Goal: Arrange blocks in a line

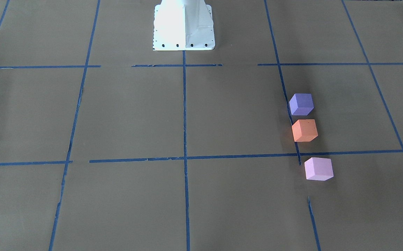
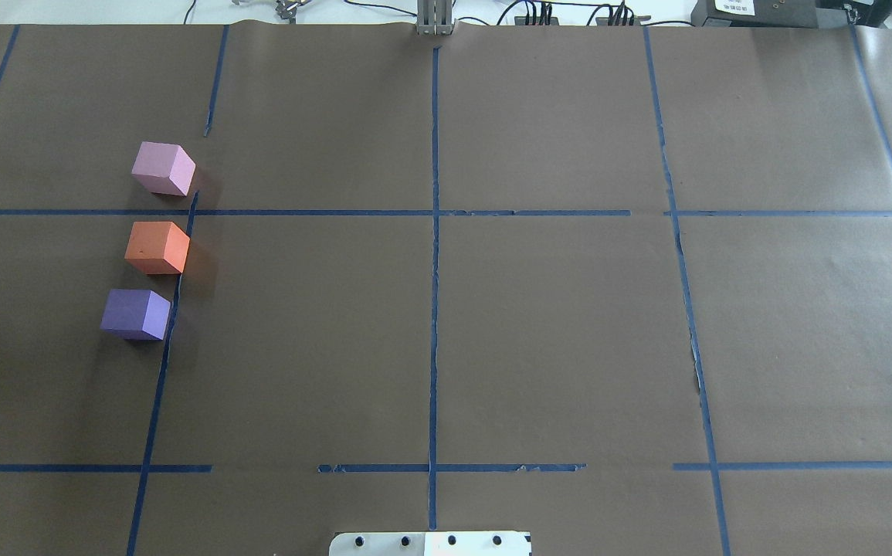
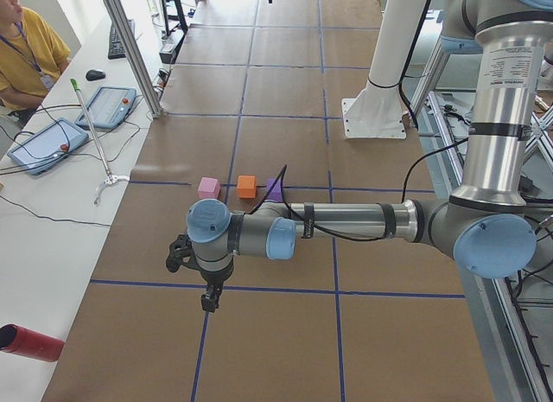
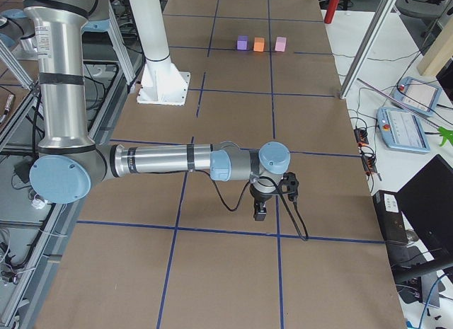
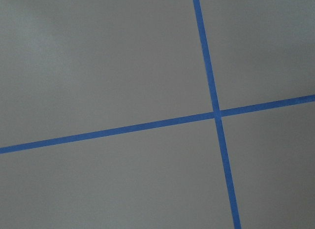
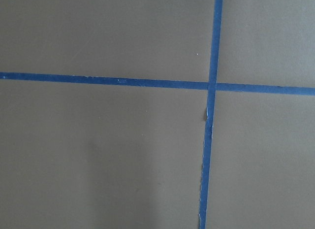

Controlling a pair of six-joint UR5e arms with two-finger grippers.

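Standing aligned, blocks (image 2: 157, 247) lie far from left gripper (image 3: 208, 302) and right gripper (image 4: 260, 214); cannot tell either's opening

Blue tape lines (image 2: 434, 309) grid the brown table cover (image 2: 554, 347). Two teach pendants (image 3: 39, 147) lie near a yellow-shirted operator (image 3: 30, 56).

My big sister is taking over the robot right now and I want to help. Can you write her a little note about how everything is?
Left tool: seen only from the side, so I cannot tell if it is open or shut.
Right tool: the same.
Purple cube, orange cube, pink cube: on the robot's left side, in a row beside a blue tape line. Purple is nearest the robot, none touch, and both tools are far from them.
Done: the line looks formed.
Left: probably nothing, perhaps evening out the gaps.
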